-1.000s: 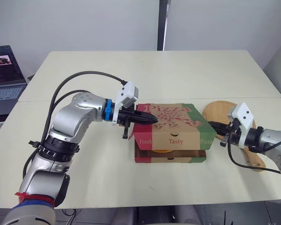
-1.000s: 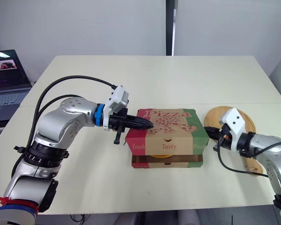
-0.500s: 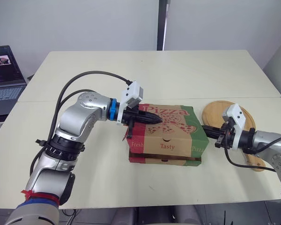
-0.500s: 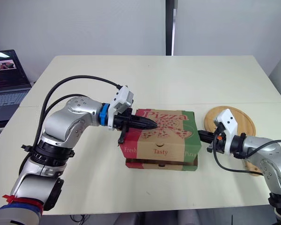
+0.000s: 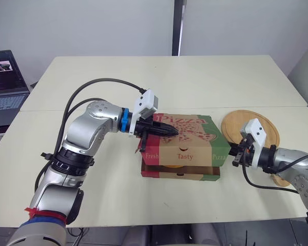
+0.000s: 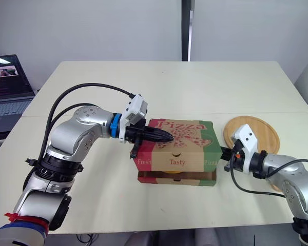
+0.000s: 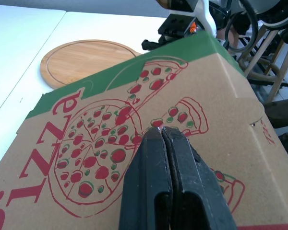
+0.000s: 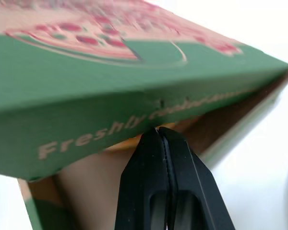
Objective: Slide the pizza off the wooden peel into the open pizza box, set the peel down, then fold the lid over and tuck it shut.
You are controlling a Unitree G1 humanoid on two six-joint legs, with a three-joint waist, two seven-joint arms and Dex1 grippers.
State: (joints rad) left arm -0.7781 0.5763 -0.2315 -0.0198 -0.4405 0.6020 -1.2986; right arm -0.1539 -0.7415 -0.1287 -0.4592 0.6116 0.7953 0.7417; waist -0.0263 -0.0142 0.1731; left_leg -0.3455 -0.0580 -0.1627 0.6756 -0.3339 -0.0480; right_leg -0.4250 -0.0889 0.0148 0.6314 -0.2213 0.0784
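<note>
The brown cardboard pizza box, printed in red and green, sits near the centre of the cream table. Its lid is folded over the base but is not tucked in. The front flap hangs in front of the base with a dark gap below it, where a yellowish sliver of the pizza shows.

The left gripper reaches in from 9 o'clock. Its two black fingers are pressed together with nothing between them, and their tips rest on the lid's printed top. The right gripper comes in from 3 o'clock, its fingers likewise closed on nothing. Their tips meet the lower edge of the lid's green side flap, which stands out from the base.

The round pale wooden peel lies flat on the table at about 2 o'clock from the box, near it but apart. An open laptop stands beyond the table's edge at 10 o'clock.
</note>
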